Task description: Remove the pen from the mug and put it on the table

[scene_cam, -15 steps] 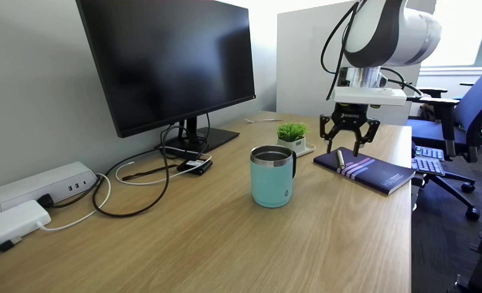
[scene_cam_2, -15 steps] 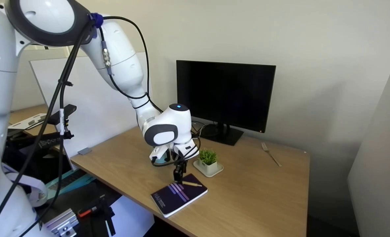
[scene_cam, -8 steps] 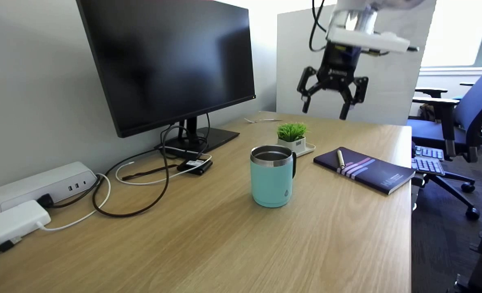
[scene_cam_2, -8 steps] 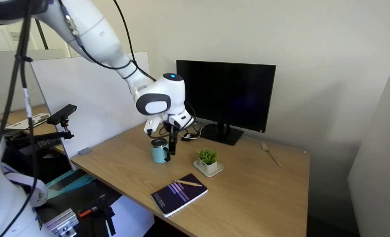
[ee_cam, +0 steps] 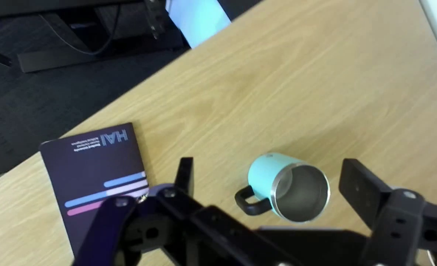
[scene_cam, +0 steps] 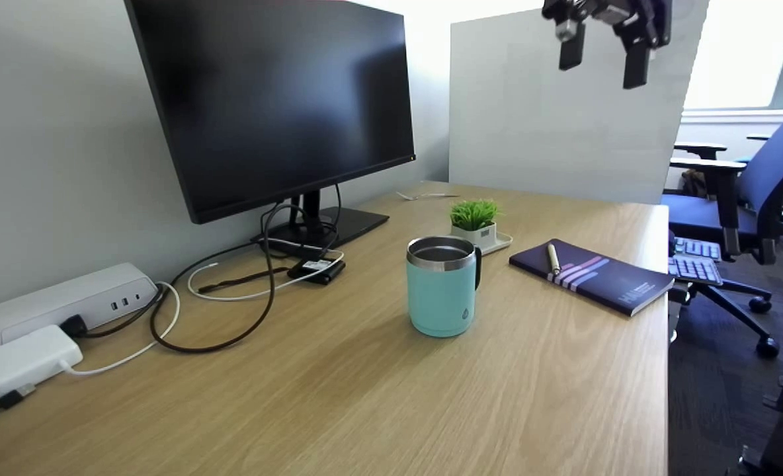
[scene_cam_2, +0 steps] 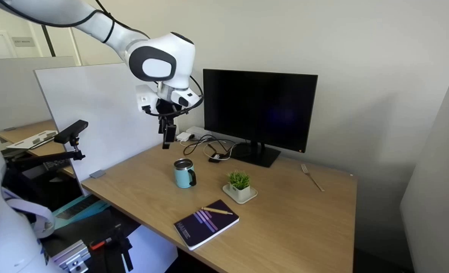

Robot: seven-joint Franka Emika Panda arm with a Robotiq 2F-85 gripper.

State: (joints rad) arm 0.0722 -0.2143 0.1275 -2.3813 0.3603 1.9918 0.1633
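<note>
The teal mug (scene_cam: pixel 440 301) stands upright on the wood table (scene_cam: pixel 338 403), and it also shows in an exterior view (scene_cam_2: pixel 182 177). The wrist view looks into the mug (ee_cam: pixel 269 173), and no pen is inside. The pen (scene_cam: pixel 553 258) lies on the dark notebook (scene_cam: pixel 596 274), and it also shows in an exterior view (scene_cam_2: pixel 217 211). In the wrist view the pen is mostly hidden behind a finger. My gripper (scene_cam: pixel 603 64) is open and empty, high above the table. In the wrist view the gripper's fingers (ee_cam: pixel 268 177) appear on either side of the mug, well above it.
A small potted plant (scene_cam_2: pixel 239 180) on a white tray stands near the notebook. The monitor (scene_cam_2: pixel 258 110) stands at the back, with cables (scene_cam: pixel 272 277) and a white hub (scene_cam: pixel 74 301) beside it. A fork (scene_cam_2: pixel 311 177) lies on the far side of the table.
My open gripper has risen from just above the pen and notebook to high over the table, shifting toward the mug's side. The pen, notebook and mug have not moved.
</note>
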